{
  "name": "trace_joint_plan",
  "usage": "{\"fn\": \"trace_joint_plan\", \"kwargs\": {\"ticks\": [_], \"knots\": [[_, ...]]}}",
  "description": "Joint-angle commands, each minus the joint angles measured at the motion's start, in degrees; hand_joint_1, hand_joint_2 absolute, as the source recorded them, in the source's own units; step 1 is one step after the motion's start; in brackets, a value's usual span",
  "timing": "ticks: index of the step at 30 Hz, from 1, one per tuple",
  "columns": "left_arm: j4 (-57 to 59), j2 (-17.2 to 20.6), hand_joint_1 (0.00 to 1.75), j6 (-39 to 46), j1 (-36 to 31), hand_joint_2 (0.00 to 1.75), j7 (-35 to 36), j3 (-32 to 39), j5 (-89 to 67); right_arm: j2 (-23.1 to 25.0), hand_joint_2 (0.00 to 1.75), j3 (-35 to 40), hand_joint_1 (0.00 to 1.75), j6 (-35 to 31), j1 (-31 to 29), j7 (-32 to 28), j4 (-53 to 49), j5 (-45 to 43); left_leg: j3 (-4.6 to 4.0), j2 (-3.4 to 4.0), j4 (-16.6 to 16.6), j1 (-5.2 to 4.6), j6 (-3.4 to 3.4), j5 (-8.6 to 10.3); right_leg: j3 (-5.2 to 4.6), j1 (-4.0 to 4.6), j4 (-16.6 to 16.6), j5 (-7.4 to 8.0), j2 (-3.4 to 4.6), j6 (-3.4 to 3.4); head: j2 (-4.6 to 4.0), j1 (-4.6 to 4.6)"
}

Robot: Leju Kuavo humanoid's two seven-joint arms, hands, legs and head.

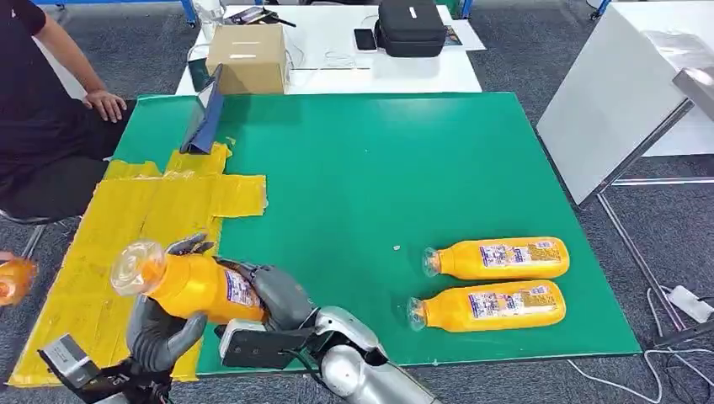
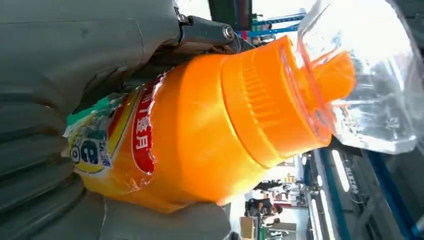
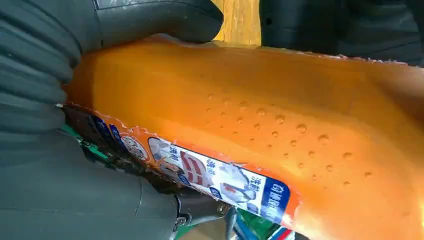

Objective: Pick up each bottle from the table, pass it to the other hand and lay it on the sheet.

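Observation:
An orange bottle [image 1: 198,286] with a clear cap hangs above the yellow sheet [image 1: 126,219] at the table's near left corner, between both hands. My left hand [image 1: 160,335] wraps its upper body from below, just behind the cap. My right hand [image 1: 274,295] grips the bottom end. In the left wrist view the bottle [image 2: 210,125] sits in the left hand [image 2: 60,50]. Seen from the right wrist, the right hand [image 3: 45,175] closes around the labelled body [image 3: 275,125]. Two more orange bottles [image 1: 497,257] [image 1: 488,305] lie side by side on the green table [image 1: 379,168], near right.
Another orange bottle [image 1: 13,279] shows partly at the far left edge beside the sheet. A person [image 1: 42,109] sits at the left with a hand by the table corner. A propped tablet [image 1: 205,114], a cardboard box [image 1: 247,57] and a black case [image 1: 410,27] stand at the back.

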Motion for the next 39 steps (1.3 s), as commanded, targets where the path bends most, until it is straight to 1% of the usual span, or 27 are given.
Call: {"fn": "trace_joint_plan", "kwargs": {"ticks": [1,8,9,11,12,13,14,15,16,17,18,20,22,23,24,26,27,28,29,31,32,33,34,35,36,38,39], "knots": [[2.89,2.15,1.75,-0.75,-0.88,1.75,0.26,-3.09,-0.23,0.39,1.75,6.98,1.75,0.51,-2.41,0.21,3.09,0.21,0.33,-0.01,-0.04,0.03,-0.07,-0.12,0.31,0.02,-0.01,-0.13,0.1,-0.15,0.0,0.04],[3.29,2.18,1.75,-0.49,-1.28,1.75,0.07,-2.87,-0.74,0.93,1.75,9.03,1.75,1.16,-3.51,0.4,4.61,-0.13,0.19,0.01,-0.05,0.02,-0.06,-0.06,0.19,0.02,-0.03,-0.06,0.09,-0.1,0.0,0.04],[3.29,2.18,1.75,-0.49,-1.28,1.75,0.07,-2.87,-0.74,0.93,1.75,9.03,1.75,1.16,-3.51,0.4,4.61,-0.13,0.38,0.01,-0.06,0.03,-0.09,-0.13,0.36,0.02,-0.02,-0.14,0.13,-0.16,0.0,0.04],[3.19,2.18,1.75,-0.28,-1.27,1.75,0.03,-2.78,-1.0,0.91,1.75,9.15,1.75,1.12,-3.55,0.44,4.91,-0.25,0.22,0.0,-0.07,-0.01,-0.05,-0.06,0.2,-0.01,-0.02,-0.05,0.08,-0.06,0.0,0.02],[2.98,2.21,1.75,0.18,-1.24,1.75,-0.2,-2.65,-1.6,0.85,1.75,9.26,1.75,0.85,-3.59,0.54,5.16,-0.48,0.35,0.0,-0.08,0.01,-0.08,-0.11,0.33,0.01,-0.02,-0.1,0.11,-0.1,0.0,0.04],[2.69,2.16,1.75,1.05,-1.23,1.75,-0.6,-2.54,-2.76,0.71,1.75,9.18,1.75,0.33,-3.5,0.71,5.3,-0.56,0.22,0.0,-0.06,0.02,-0.05,-0.06,0.22,0.02,-0.04,-0.04,0.08,-0.05,0.0,0.02],[2.22,2.04,1.75,2.59,-1.22,1.75,-1.26,-2.42,-4.78,0.5,1.75,9.0,1.73,-0.4,-3.4,0.87,5.25,-0.49,0.35,-0.01,-0.08,0.02,-0.07,-0.11,0.33,0.02,-0.04,-0.09,0.1,-0.09,0.0,0.02],[1.32,1.62,1.75,6.33,-1.27,1.75,-2.43,-1.84,-9.11,-0.05,1.75,8.29,0.89,-1.94,-3.05,1.38,4.67,-0.04,0.23,-0.02,-0.07,0.01,-0.05,-0.06,0.22,0.01,-0.04,-0.04,0.06,-0.05,0.0,0.02],[0.4,1.16,1.75,11.14,-1.73,1.75,-3.31,-1.3,-14.95,-0.87,1.75,7.31,0.16,-3.26,-2.94,1.89,3.8,0.36,0.32,-0.04,-0.05,0.03,-0.06,-0.11,0.33,0.02,-0.03,-0.1,0.07,-0.08,0.0,0.04],[0.14,1.11,1.75,11.18,-2.15,1.75,-3.14,-1.39,-15.12,-1.55,1.75,6.79,0.16,-2.85,-3.09,1.69,3.24,0.05,0.18,-0.06,-0.04,0.03,-0.03,-0.05,0.19,0.03,-0.04,-0.04,0.01,-0.04,0.0,0.02],[-0.07,1.13,1.75,11.18,-2.37,1.75,-2.82,-1.37,-15.18,-1.86,1.75,6.49,0.16,-2.84,-3.0,1.67,2.84,0.01,0.34,-0.09,-0.05,0.05,-0.06,-0.12,0.36,0.05,-0.04,-0.12,0.03,-0.1,0.0,0.02],[-0.07,1.13,1.75,11.18,-2.37,1.75,-2.82,-1.37,-15.18,-1.86,1.75,6.49,0.16,-2.84,-3.0,1.67,2.84,0.01,0.21,-0.16,-0.03,0.05,-0.04,-0.05,0.23,0.04,-0.04,-0.09,-0.06,-0.09,0.0,0.06],[-0.07,1.13,1.75,11.18,-2.37,1.75,-2.82,-1.37,-15.18,-1.86,1.75,6.49,0.16,-2.84,-3.0,1.67,2.84,0.01,0.28,-0.07,-0.04,0.03,-0.05,-0.08,0.28,0.02,-0.04,-0.1,0.03,-0.11,0.0,0.04],[-0.07,1.13,1.75,11.18,-2.37,1.75,-2.82,-1.37,-15.18,-1.86,1.75,6.49,0.0,-2.84,-3.0,1.67,2.84,0.01,0.2,-0.05,-0.04,0.02,-0.05,-0.05,0.19,0.02,-0.04,-0.06,0.04,-0.09,0.0,0.02],[-0.35,0.53,1.75,19.99,-2.68,1.75,-3.68,-0.75,-24.34,-2.68,1.75,4.93,0.0,-5.32,-2.58,3.81,1.43,2.02,0.35,-0.08,-0.04,0.05,-0.08,-0.12,0.35,0.04,-0.03,-0.14,0.05,-0.15,0.0,0.02],[-0.37,0.29,1.75,27.5,-4.18,1.75,-2.67,0.14,-32.08,-6.02,1.75,1.38,0.0,-6.25,-2.32,4.92,-2.18,2.52,0.15,-0.17,-0.04,0.03,-0.04,-0.02,0.18,0.03,-0.05,-0.07,-0.1,-0.08,0.0,0.02],[-0.28,0.11,1.75,34.94,-4.69,1.75,-1.79,1.27,-40.67,-7.95,1.75,-0.59,0.0,-6.09,-2.03,5.28,-4.26,3.04,0.28,-0.31,-0.03,0.05,-0.06,-0.06,0.35,0.04,-0.04,-0.15,-0.2,-0.12,0.0,0.04],[0.04,0.51,1.75,39.77,-4.92,1.75,-0.54,1.45,-45.85,-10.18,1.75,-3.18,0.0,-5.56,-1.38,5.03,-7.03,2.97,0.14,-0.34,-0.03,0.06,-0.03,0.02,0.22,0.05,-0.08,-0.07,-0.26,-0.07,0.0,0.02],[0.8,0.57,1.75,44.42,-4.76,1.75,1.2,2.19,-52.79,-12.55,1.75,-4.77,0.0,-5.2,-0.97,5.11,-9.64,3.23,0.24,-0.36,-0.03,0.05,-0.04,-0.02,0.31,0.05,-0.06,-0.12,-0.26,-0.1,0.0,0.02],[3.17,1.89,1.75,49.53,-4.1,1.75,4.27,2.02,-61.13,-17.71,1.75,-7.52,0.0,-2.7,-0.97,4.75,-14.64,2.81,0.31,-0.45,-0.04,0.05,-0.01,-0.03,0.41,0.05,-0.12,-0.13,-0.32,-0.08,0.0,0.0],[5.16,2.22,1.75,52.78,-3.34,1.75,7.2,2.43,-68.99,-20.99,1.75,-8.59,0.0,-1.18,-1.46,5.36,-17.33,2.55,0.25,-0.36,-0.08,0.0,0.02,0.02,0.34,-0.01,-0.13,-0.06,-0.26,-0.02,0.0,0.02],[6.72,2.01,1.75,55.34,-2.87,1.75,9.79,3.01,-76.11,-22.85,1.75,-9.51,0.0,-0.22,-1.69,5.36,-18.71,2.01,0.19,-0.26,-0.08,-0.03,0.03,0.03,0.27,-0.03,-0.12,-0.01,-0.18,0.02,0.0,0.02],[8.52,2.45,1.75,57.0,-2.35,1.75,12.18,2.42,-80.98,-25.12,1.75,-10.63,0.0,0.39,-1.41,5.63,-20.7,1.59,0.29,-0.32,-0.1,-0.04,0.03,0.01,0.4,-0.05,-0.14,-0.03,-0.21,0.02,0.0,0.02],[9.9,2.92,1.75,57.01,-2.09,1.75,13.43,1.3,-81.98,-26.73,1.75,-11.84,0.0,0.9,-0.74,5.46,-22.34,1.18,0.45,-0.34,-0.13,-0.09,0.04,-0.04,0.56,-0.09,-0.16,-0.09,-0.2,0.01,0.0,0.02],[11.68,3.57,1.75,56.95,-1.96,1.75,16.46,0.05,-85.81,-29.37,1.75,-13.21,0.0,1.84,0.32,5.47,-24.75,0.54,0.25,-0.3,-0.12,-0.14,0.04,0.02,0.35,-0.12,-0.14,-0.01,-0.21,0.06,0.0,0.02],[15.19,4.68,1.75,55.18,-2.64,1.75,19.77,-1.61,-89.73,-32.53,1.75,-14.78,0.0,3.52,1.65,5.09,-27.42,-0.94,0.4,-0.42,-0.14,-0.2,0.02,-0.04,0.55,-0.19,-0.15,-0.1,-0.3,0.03,0.0,0.02],[17.83,8.83,1.75,54.1,-3.84,1.75,23.78,-4.26,-89.96,-34.45,1.75,-15.18,0.0,4.66,1.92,5.07,-28.58,-1.63,0.27,-0.42,-0.11,-0.22,0.03,0.01,0.4,-0.22,-0.14,-0.05,-0.32,0.07,0.0,0.0]]}}
